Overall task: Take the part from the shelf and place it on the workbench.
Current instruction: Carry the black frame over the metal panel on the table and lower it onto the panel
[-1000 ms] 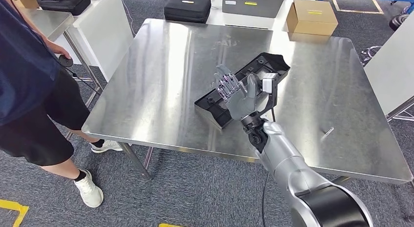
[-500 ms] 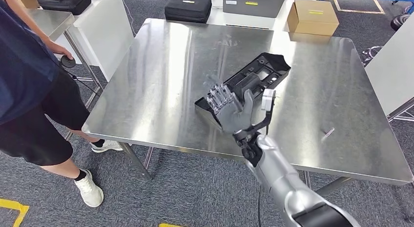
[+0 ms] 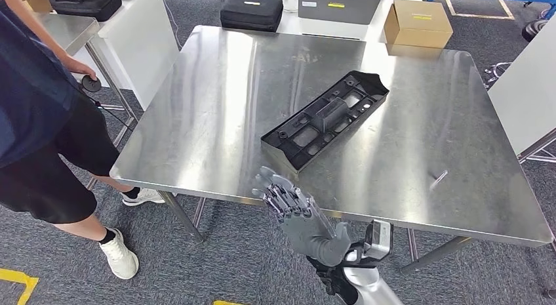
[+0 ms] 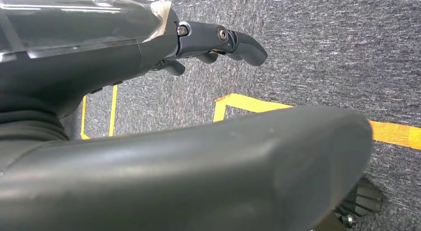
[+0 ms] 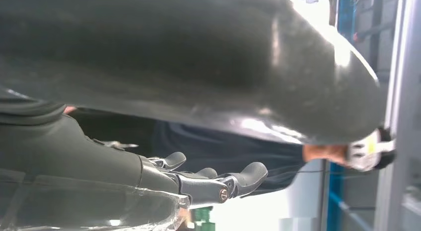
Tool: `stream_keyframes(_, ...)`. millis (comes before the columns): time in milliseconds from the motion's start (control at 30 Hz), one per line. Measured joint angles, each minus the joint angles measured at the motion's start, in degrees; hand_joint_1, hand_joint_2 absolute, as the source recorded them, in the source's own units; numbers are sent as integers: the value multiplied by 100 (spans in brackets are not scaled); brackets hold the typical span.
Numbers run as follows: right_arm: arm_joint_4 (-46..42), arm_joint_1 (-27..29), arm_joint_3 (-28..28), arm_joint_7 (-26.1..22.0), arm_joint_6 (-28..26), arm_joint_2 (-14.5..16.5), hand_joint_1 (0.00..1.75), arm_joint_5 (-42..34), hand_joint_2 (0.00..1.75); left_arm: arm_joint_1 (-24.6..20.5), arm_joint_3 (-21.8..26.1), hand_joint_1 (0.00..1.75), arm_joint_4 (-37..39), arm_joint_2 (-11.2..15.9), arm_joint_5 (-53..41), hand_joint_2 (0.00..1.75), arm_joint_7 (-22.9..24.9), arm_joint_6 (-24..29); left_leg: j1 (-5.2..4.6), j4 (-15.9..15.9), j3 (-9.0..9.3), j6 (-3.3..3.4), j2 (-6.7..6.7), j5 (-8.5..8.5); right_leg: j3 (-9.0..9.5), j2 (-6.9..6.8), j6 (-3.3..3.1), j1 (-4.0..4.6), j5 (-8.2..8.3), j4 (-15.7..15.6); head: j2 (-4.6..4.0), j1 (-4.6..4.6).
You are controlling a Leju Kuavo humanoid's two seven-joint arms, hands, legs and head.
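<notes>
The long black plastic part (image 3: pixel 326 119) lies flat and askew on the steel workbench (image 3: pixel 216 88), near its middle, with nothing touching it. My right hand (image 3: pixel 298 216) hangs in front of the bench's near edge, fingers spread and holding nothing. It is well short of the part. In the right wrist view the same hand (image 5: pixel 99 161) shows its dark fingers (image 5: pixel 218 184) stretched out and bare. My left hand (image 4: pixel 124 57) hangs over grey carpet, its fingers (image 4: pixel 233 39) extended with nothing in them.
A person (image 3: pixel 39 88) in dark clothes stands at the bench's left corner. A small metal piece (image 3: pixel 440 178) lies near the right front edge. A cardboard box (image 3: pixel 417 21) and a black case (image 3: pixel 252 10) sit beyond the far edge. Yellow tape (image 4: pixel 238 104) marks the floor.
My right hand has drawn back from over the part, toward me and out past the bench's near edge. The part stays where it lay.
</notes>
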Motion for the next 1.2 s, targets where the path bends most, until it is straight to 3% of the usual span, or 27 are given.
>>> stream_keyframes(567, -684, 308, -190, -185, -151, -118, 0, 327, 0, 0, 46, 0, 0, 1, 107, 0, -43, -54, -25, 9, 1, 14, 0, -9, 5, -1, 8, -26, 4, -8, 0, 0)
stream_keyframes(700, -739, 382, -231, -191, -201, -118, 0, 431, 0, 0, 79, 0, 0, 9, 113, 0, -110, -117, -59, 11, 2, 57, -1, -11, 8, 0, 33, -58, 17, -16, 0, -2)
stream_keyframes(800, -784, 430, -249, -191, -224, -123, 0, 475, 0, -4, 79, 0, 2, 13, 95, 0, -137, -135, -32, -75, 34, 137, 22, 81, -24, -3, 85, -69, -24, 38, 0, 2)
stream_keyframes(867, -798, 451, -264, -191, -225, -134, 0, 488, 0, -11, 79, 0, 5, 10, 87, 0, -146, -138, 3, -136, 45, 176, 45, 138, -199, -6, 71, -87, -292, 458, 0, 22)
stream_keyframes(933, -800, 482, -277, -191, -228, -156, 0, 492, 0, -13, 79, 0, 7, 8, 87, 0, -149, -140, 9, -142, 20, 180, 57, 159, -492, -8, 67, -122, -644, 1226, 0, 36)
stream_keyframes(1000, -800, 520, -284, -191, -230, -179, 0, 492, 0, -12, 80, 0, 10, 5, 87, 0, -150, -141, 28, -138, -8, 147, 69, 181, -574, -12, 151, -169, -742, 1564, 0, 34)
stream_keyframes(1033, -800, 531, -284, -191, -231, -186, 0, 493, 0, -13, 80, 0, 13, 3, 86, 0, -150, -142, 48, -135, -20, 122, 71, 195, -436, -17, 226, -195, -656, 1373, 0, 35)
stream_keyframes(1100, -800, 533, -284, -191, -231, -196, 0, 501, 0, -13, 80, 0, 16, 2, 85, 0, -150, -146, 86, -119, -43, 47, 70, 214, 60, -37, 375, -253, -419, 557, 0, 42)
stream_keyframes(1133, -800, 538, -282, -191, -231, -199, 0, 510, 0, -14, 80, 0, 18, 1, 85, 0, -150, -147, 94, -110, -57, -2, 63, 225, 258, -25, 399, -258, -322, 239, 0, 47)
stream_keyframes(1200, -800, 551, -279, -191, -243, -205, 0, 528, 0, -15, 81, 0, 22, 2, 85, 0, -144, -143, 85, -91, -85, -106, 44, 259, 387, 10, 333, -239, -281, -8, 0, 61)
